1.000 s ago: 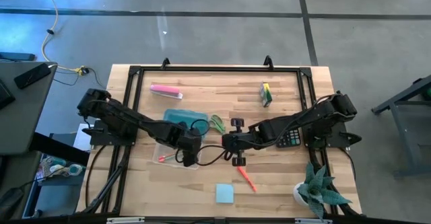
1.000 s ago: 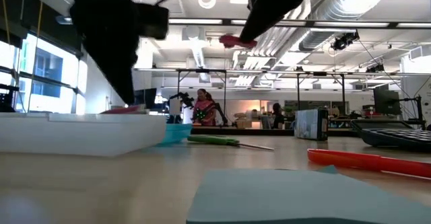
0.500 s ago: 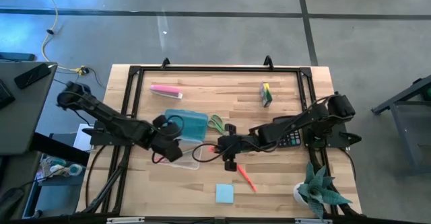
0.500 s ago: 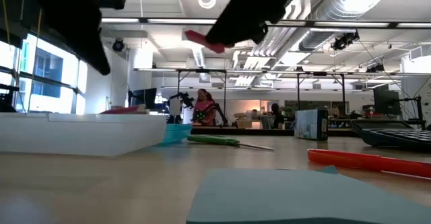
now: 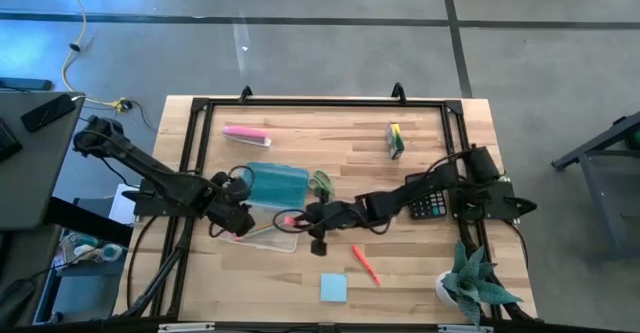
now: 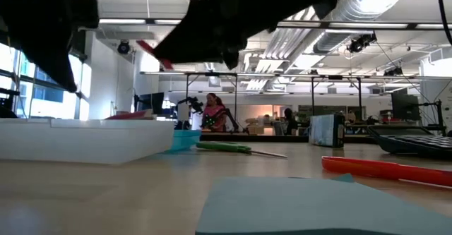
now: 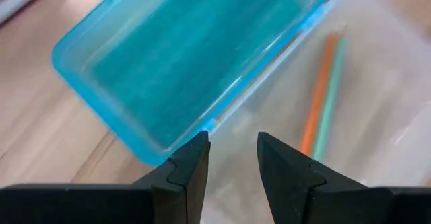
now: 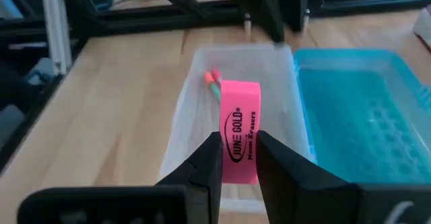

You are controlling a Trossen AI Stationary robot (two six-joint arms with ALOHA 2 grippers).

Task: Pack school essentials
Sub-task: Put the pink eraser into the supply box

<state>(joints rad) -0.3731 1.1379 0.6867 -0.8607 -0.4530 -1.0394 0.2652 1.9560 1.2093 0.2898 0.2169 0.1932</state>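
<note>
My right gripper (image 8: 239, 158) is shut on a pink eraser (image 8: 240, 136) printed "June Gold". It hangs above the clear tray (image 8: 236, 76) of an open pencil case, where an orange and a green pencil (image 7: 322, 106) lie. The case's blue lid (image 5: 276, 184) lies flat on the tray's far side. My left gripper (image 7: 232, 162) is open at the case's left end (image 5: 232, 218), touching nothing. Green-handled scissors (image 5: 322, 183), an orange-red pen (image 5: 365, 265), a light-blue note pad (image 5: 333, 288) and a green-yellow block (image 5: 396, 140) lie on the table. My right gripper pinches the pink eraser's lower part (image 8: 240, 173) between its two fingers, one on each narrow side. The eraser stands up out of the fingertips, lifted clear above the clear tray (image 5: 268, 235). In the low view it shows as a red tip (image 6: 150, 51) ahead of the dark gripper.
A pink flat item (image 5: 246, 133) lies near the far left edge. A calculator (image 5: 432, 205) sits under the right arm, and a spiky potted plant (image 5: 475, 283) stands at the near right corner. A black frame (image 5: 320, 103) rims the table. People show in the room behind.
My right gripper has carried the eraser toward the table's left, from near the scissors to above the clear tray. My left gripper has drawn back toward the left edge, from over the tray to the case's left end.
</note>
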